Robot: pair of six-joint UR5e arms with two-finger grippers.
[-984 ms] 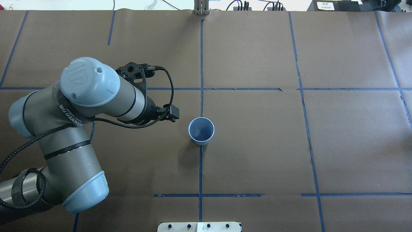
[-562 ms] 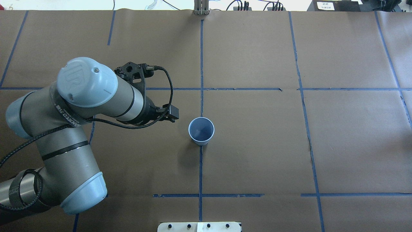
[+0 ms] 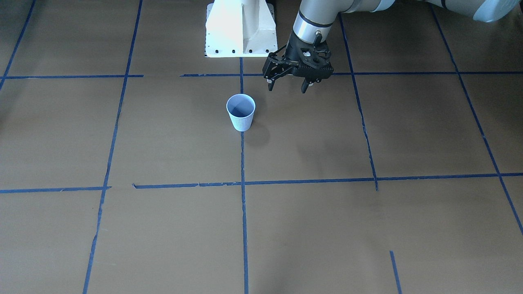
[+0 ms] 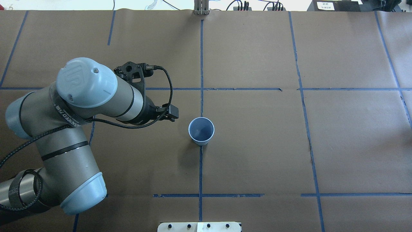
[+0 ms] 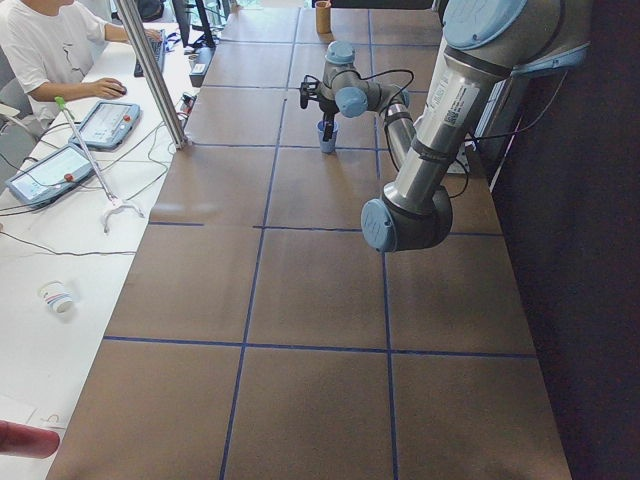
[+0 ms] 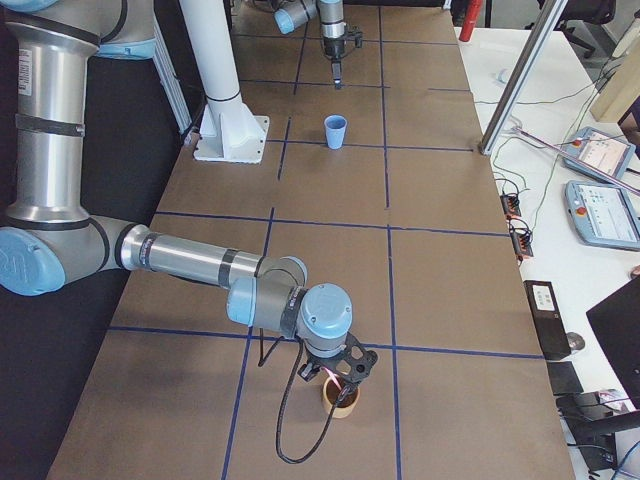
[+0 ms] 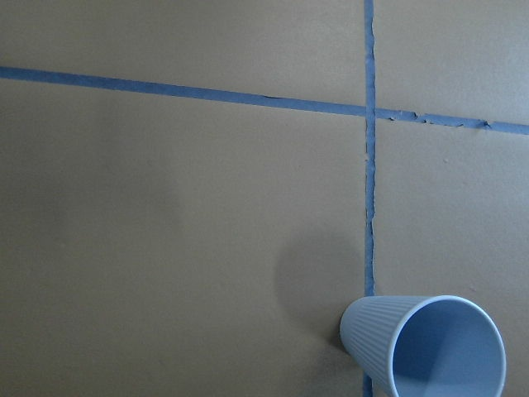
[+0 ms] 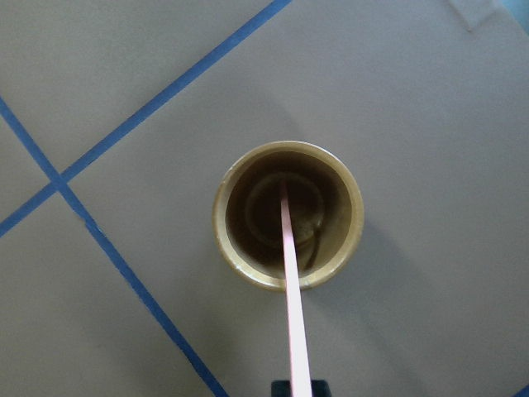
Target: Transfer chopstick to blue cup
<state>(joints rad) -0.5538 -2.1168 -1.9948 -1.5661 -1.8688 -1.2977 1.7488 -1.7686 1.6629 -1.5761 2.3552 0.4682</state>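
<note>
The blue cup (image 3: 241,112) (image 4: 201,130) stands upright on the brown table on a blue tape line, with nothing showing inside it. My left gripper (image 3: 287,86) hangs open beside it, a little toward the robot's base, with nothing between its fingers. Its wrist view has the blue cup (image 7: 430,347) at the lower right. Far off at the table's right end, my right gripper (image 6: 340,378) hovers over a tan cup (image 6: 340,402) (image 8: 289,147). The pink chopstick (image 8: 291,281) rises from that cup's bottom up into the gripper, which is shut on it.
The white robot pedestal (image 3: 241,28) (image 6: 230,125) stands at the table's robot side. A metal post (image 5: 150,70) and a person at a desk (image 5: 50,50) are past the far edge. Tablets (image 6: 600,210) lie on the side bench.
My left arm has stayed almost still beside the blue cup. The cup has not moved.
</note>
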